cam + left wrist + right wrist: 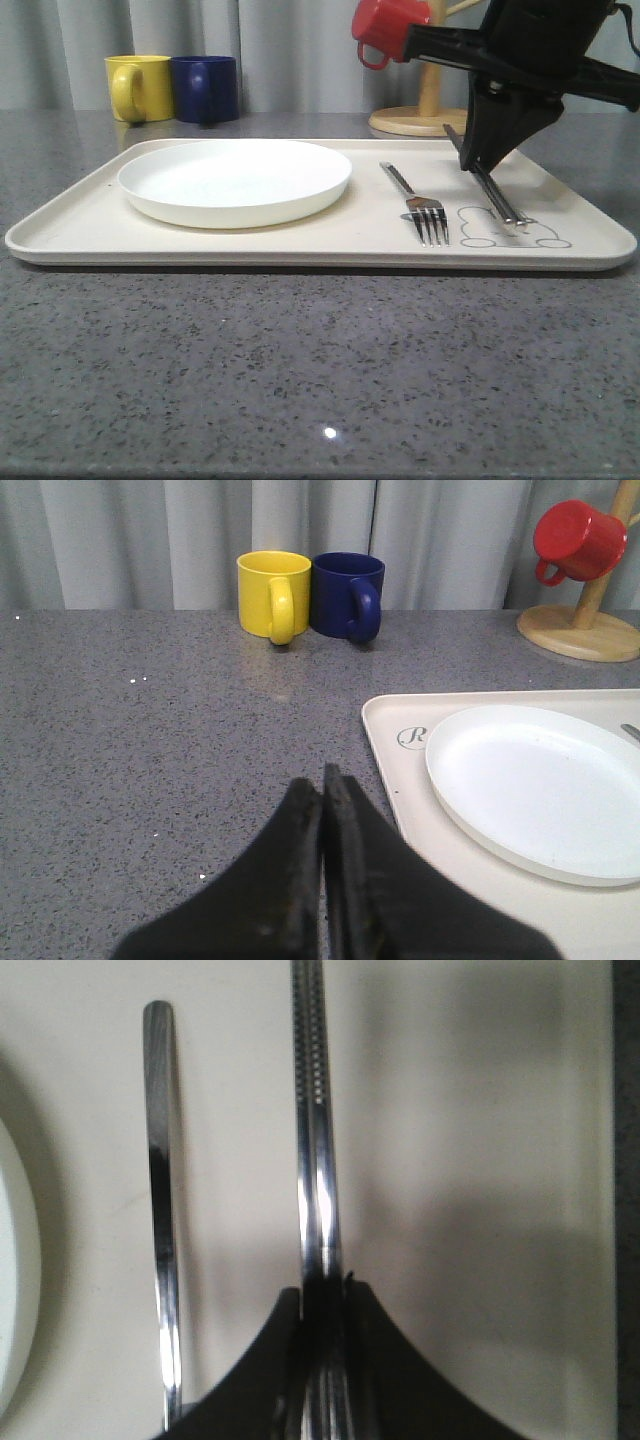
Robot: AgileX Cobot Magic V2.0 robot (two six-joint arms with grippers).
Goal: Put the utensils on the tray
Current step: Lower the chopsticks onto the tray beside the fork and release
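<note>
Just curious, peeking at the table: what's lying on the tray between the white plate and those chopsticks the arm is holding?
The fork lies there on the tray, between plate and chopsticks, in the front view.

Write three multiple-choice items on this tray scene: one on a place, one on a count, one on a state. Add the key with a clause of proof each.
1. Where does the fork lie?
A. On the white plate
B. On the tray, between the plate and the chopsticks
C. On the bare table by the mugs

2. How many mugs show in the front view?
A. Two
B. Three
C. Four

3. What is the right pincer doing?
A. Hanging open over the plate
B. Shut on the fork
C. Shut on the chopsticks

Key:
1 B: the fork rests on the tray, right of the white plate and left of the chopsticks.
2 B: yellow mug, blue mug, red mug on the wooden stand.
3 C: the right wrist view shows the chopsticks running into the closed fingers.
</note>
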